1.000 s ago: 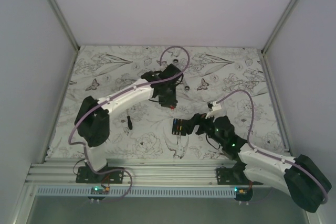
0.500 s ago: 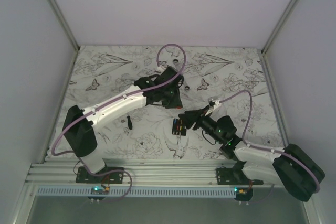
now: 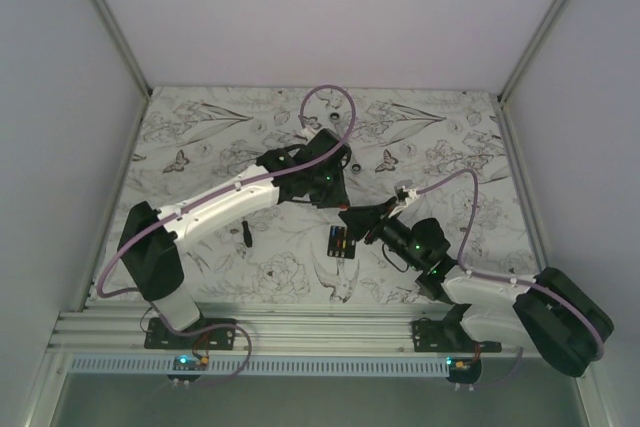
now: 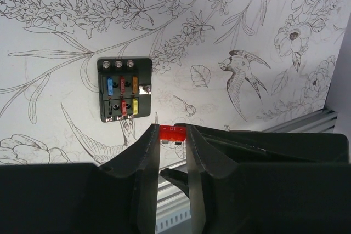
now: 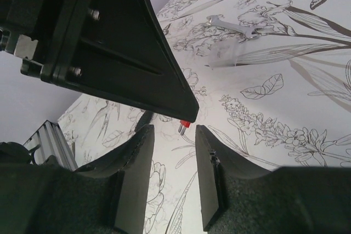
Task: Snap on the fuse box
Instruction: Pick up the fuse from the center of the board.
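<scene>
Flower-and-bird printed cloth [image 3: 200, 137] covers the table between pale walls; the fuse box [image 4: 122, 89] lies flat on it, its top face bare, with blue, red, orange and yellow fuses seated in its slots; my left claw [image 4: 171, 138] hangs on the side of the fuse box away from the arm bases, raised off the cloth and apart from the box; it is clenched on a small red fuse [image 4: 173, 132], pinched at the very fingertips with the fuse's upper edge showing between them; my right claw [image 5: 173, 135] sits near the fuse box's far right corner, just beside the left claw and pointing toward it; its jaws stand apart with nothing between them, closing, and the cloth shows through the gap; from the right wrist view the left claw's dark finger looms just above my right fingertips, the red fuse peeking out at its tip; a slim black-handled screwdriver [image 3: 244, 233] lies on the cloth to the left of the fuse box, well apart from it; a small silver wrench [image 5: 233, 27] lies farther out on the cloth, beyond both claws from the fuse box.
</scene>
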You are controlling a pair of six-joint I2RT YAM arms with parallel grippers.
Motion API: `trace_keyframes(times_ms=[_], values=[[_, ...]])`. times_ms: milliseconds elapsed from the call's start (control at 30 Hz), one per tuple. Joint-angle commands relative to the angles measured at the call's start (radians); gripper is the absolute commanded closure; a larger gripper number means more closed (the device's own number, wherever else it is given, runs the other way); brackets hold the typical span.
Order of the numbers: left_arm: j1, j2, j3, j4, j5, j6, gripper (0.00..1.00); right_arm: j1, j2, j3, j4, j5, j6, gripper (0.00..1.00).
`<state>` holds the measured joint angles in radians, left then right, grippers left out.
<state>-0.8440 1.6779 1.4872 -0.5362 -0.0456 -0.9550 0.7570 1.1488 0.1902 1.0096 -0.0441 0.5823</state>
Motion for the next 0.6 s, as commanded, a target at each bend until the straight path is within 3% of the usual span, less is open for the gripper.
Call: trace_keyframes(times_ms=[0,167,567], values=[[-0.007,-0.029,-0.012,0.009,0.012,-0.011,0.78,0.007,0.011,0.035,0.055,-0.001,-0.027,0.60],[-0.013,-0.033,-0.016,0.015,0.018,-0.013,0.78,0.006,0.020,0.037,0.055,0.004,-0.029,0.64],[-0.015,-0.041,-0.026,0.025,0.028,-0.007,0.77,0.007,0.014,0.034,0.051,0.001,-0.039,0.91]])
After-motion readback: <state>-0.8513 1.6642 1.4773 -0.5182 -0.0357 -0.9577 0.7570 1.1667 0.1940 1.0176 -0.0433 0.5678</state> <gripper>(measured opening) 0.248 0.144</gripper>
